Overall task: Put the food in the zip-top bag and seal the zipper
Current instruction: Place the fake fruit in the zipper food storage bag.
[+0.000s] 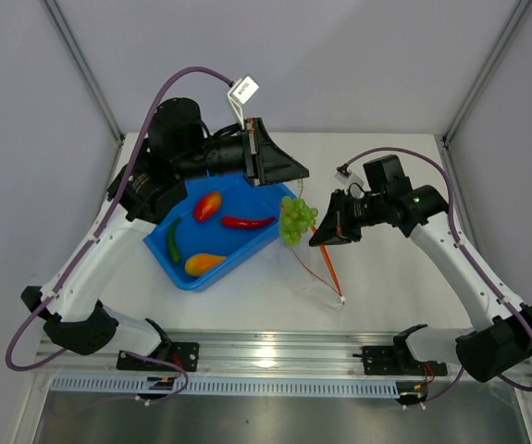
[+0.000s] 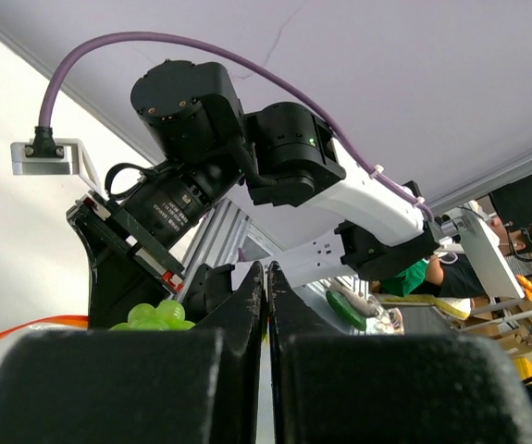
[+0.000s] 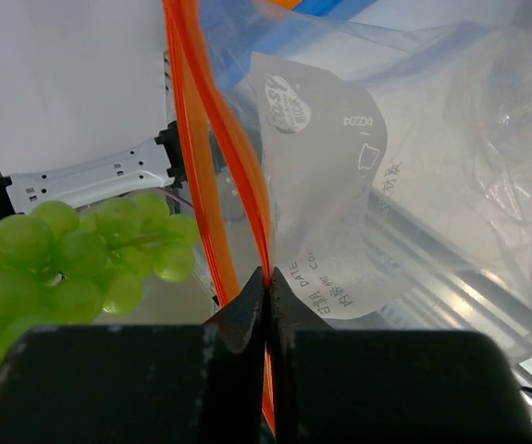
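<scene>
Hands both clenched on my feed. Right hand (image 3: 266,282) pinches the orange zipper (image 3: 201,139) of the clear bag (image 3: 414,185) between its fingertips. Above the tips the strip's two orange lips stand slightly apart, so I read the mouth as unsealed there. From above, the strip slants from that grip toward the bottom of the view, with the crinkled bag trailing beside it.

Left hand (image 2: 266,277) reaches across the blue tray (image 1: 224,242), fingers pressed flat together with no gap. Green grapes (image 1: 296,219) hang just below its tips, between the two hands and just off the tray's right edge. The left hand pinches their stem. From the right wrist, the bunch is close beside the zipper, outside the bag.

Four pieces lie in the tray: red-orange fruit (image 1: 207,205), red chili (image 1: 247,222), green pepper (image 1: 172,240), yellow-orange piece (image 1: 204,264).
</scene>
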Motion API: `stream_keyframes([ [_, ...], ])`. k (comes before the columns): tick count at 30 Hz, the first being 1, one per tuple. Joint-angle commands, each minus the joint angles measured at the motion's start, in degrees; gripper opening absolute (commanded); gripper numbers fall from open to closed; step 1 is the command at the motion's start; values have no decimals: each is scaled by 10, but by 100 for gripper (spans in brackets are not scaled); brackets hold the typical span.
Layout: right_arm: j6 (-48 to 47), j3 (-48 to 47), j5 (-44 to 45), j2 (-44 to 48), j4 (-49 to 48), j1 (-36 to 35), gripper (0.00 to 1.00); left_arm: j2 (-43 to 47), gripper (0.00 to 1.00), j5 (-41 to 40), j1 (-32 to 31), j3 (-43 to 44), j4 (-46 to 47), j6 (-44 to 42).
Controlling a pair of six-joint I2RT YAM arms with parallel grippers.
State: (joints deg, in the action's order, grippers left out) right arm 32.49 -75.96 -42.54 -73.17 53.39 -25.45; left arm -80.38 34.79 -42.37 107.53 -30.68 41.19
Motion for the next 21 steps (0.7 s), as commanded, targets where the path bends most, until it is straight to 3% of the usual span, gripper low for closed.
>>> stream_keyframes([
  [1,2,2,-16,16,10,-5,0,9,1,-1,-4,1,40,15],
  [13,3,3,-26,9,4,-13,0,7,1,14,-6,-35,70,26],
  [21,7,-17,-25,14,7,4,0,56,1,0,-7,-166,84,2],
])
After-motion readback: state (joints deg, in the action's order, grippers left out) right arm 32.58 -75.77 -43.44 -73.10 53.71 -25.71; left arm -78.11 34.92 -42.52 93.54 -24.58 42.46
